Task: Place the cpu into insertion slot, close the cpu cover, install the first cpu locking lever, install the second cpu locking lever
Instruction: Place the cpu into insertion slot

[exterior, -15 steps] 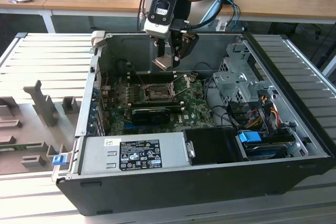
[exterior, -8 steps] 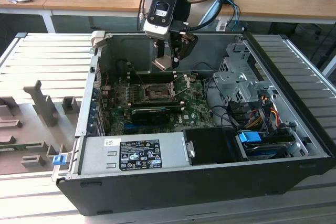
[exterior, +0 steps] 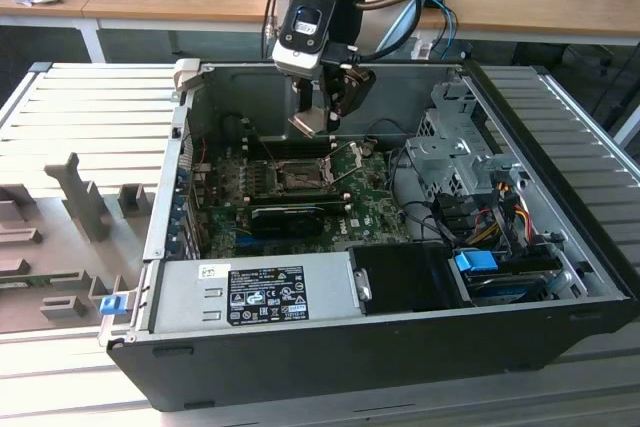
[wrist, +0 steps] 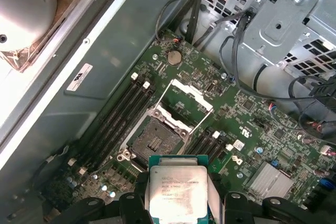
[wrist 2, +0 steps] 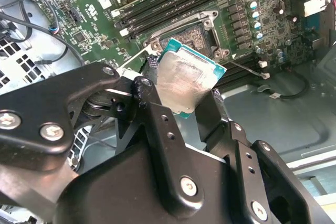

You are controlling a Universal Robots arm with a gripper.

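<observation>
My gripper (exterior: 318, 119) hangs inside the open computer case, shut on the cpu (exterior: 308, 125). In both wrist views the cpu (wrist: 177, 190) is a square silver chip with a teal edge, pinched between the black fingers (wrist 2: 157, 116). It hovers above the green board, apart from the insertion slot (wrist: 156, 141), which is a dark square socket with a silver rim (wrist 2: 191, 34). The cpu cover (wrist: 186, 97) is swung open beside the slot. Thin silver locking levers (exterior: 345, 162) stick up near the socket.
Black memory slots (wrist: 118, 114) run along both sides of the socket. A long black card (exterior: 290, 213) sits in front of it. A power supply (exterior: 270, 292) fills the case front, and a drive cage (exterior: 455, 147) and cables (exterior: 480, 217) stand on the exterior view's right.
</observation>
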